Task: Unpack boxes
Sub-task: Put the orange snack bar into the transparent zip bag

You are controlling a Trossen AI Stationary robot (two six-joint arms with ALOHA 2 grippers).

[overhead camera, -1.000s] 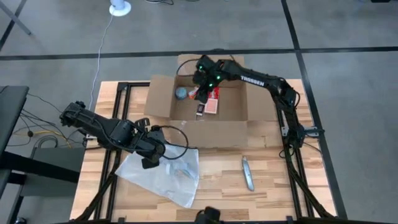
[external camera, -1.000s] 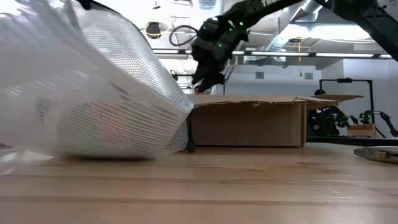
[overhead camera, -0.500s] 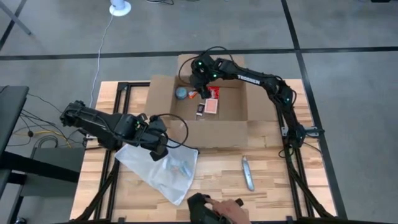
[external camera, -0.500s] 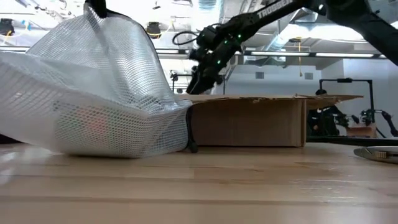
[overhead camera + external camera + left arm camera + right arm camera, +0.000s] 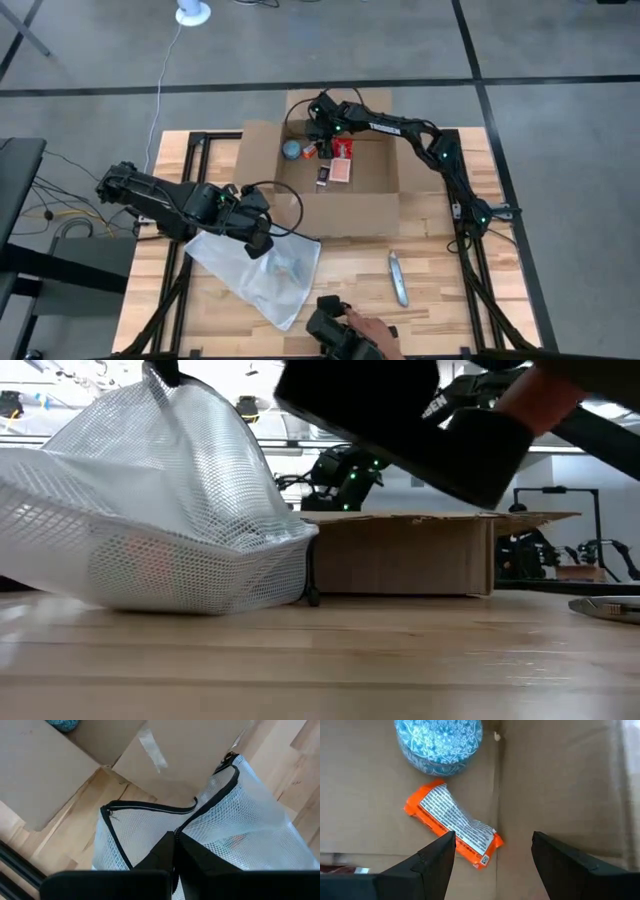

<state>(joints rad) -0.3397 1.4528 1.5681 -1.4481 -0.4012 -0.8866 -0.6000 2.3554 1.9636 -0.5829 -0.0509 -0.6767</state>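
The brown cardboard box stands open at the table's far middle, flaps spread. On its floor lie a teal round tin, an orange packet and red items. My right gripper hangs open inside the box over the orange packet, near the far left corner, touching nothing. My left gripper is shut on a clear mesh zip bag on the near left of the table, in front of the box. My left gripper pinches the bag's black zipper edge at its open mouth between the two fingers. The fingers come from above, slanting toward the box. That edge is raised into a peak while the bag's lower part rests on the table.
A grey utility knife lies on the near right of the table. A person's hand with a dark object reaches in at the near edge and blocks the upper part of the low view.
My left gripper has shifted slightly toward the box, drawing the bag's zipper edge along while the bag's bottom stays on the table. My right gripper has moved toward the box's far left corner and lower. A person's hand has come in at the near edge.
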